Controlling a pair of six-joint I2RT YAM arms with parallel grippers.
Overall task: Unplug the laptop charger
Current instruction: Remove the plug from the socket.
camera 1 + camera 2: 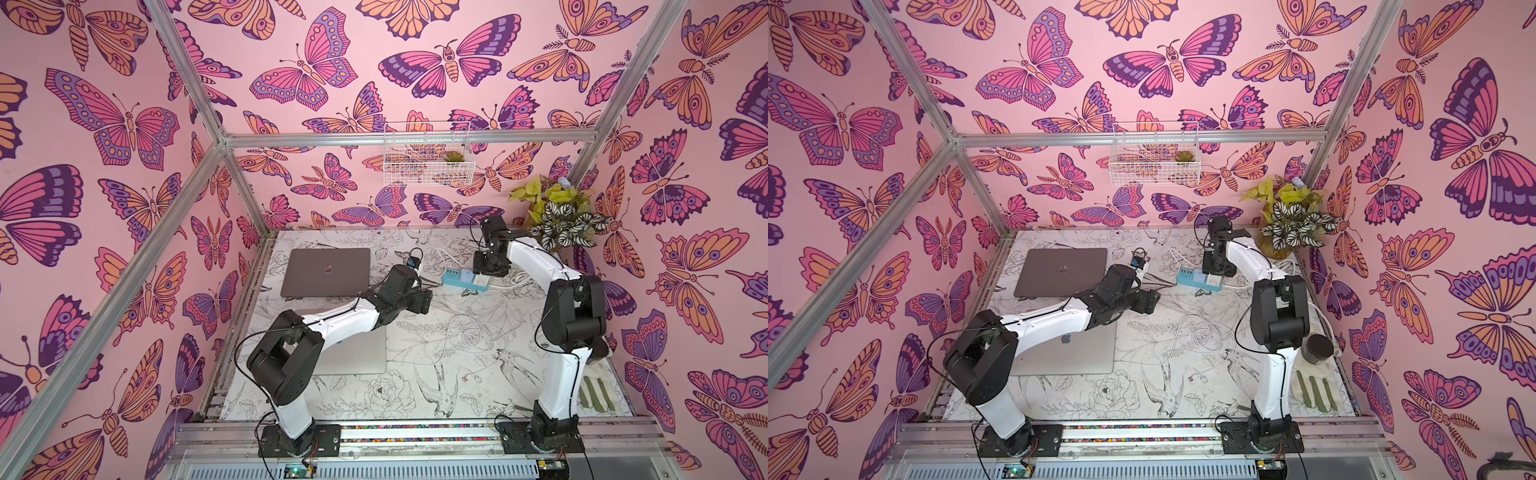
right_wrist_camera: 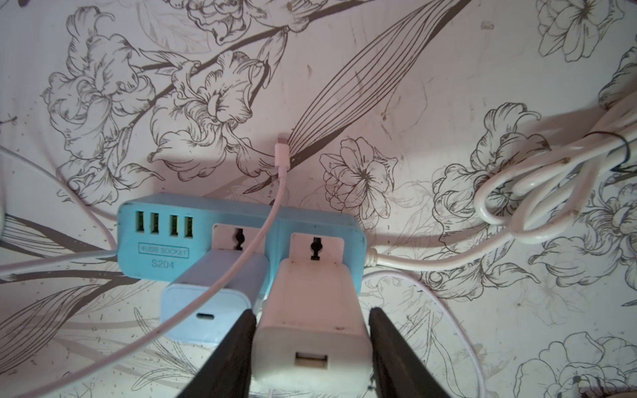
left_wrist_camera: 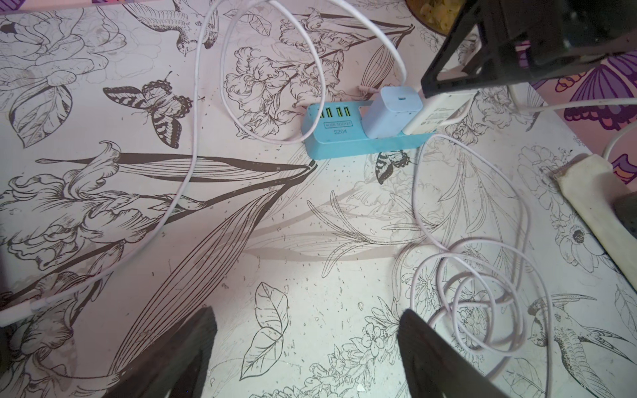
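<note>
A blue power strip [image 2: 165, 241] lies on the flower-print table, seen in both top views [image 1: 455, 276] [image 1: 1190, 276]. Two blocks are plugged into it: a pale blue one [image 2: 220, 289] with a USB-C port, and the white laptop charger [image 2: 313, 303] [image 3: 437, 113]. My right gripper [image 2: 310, 312] comes down on the white charger, one finger pressed against each of its sides; it still sits in its socket. A loose white cable [image 2: 272, 213] drapes over the pale blue block. My left gripper [image 3: 306, 313] hovers open over bare table, short of the strip.
A dark closed laptop [image 1: 326, 272] lies at the back left and a silver one [image 1: 353, 353] under my left arm. White cable coils [image 3: 482, 303] sprawl mid-table, and a bundled cord [image 2: 537, 193] lies beyond the strip. A potted plant [image 1: 557, 216] stands at the back right corner.
</note>
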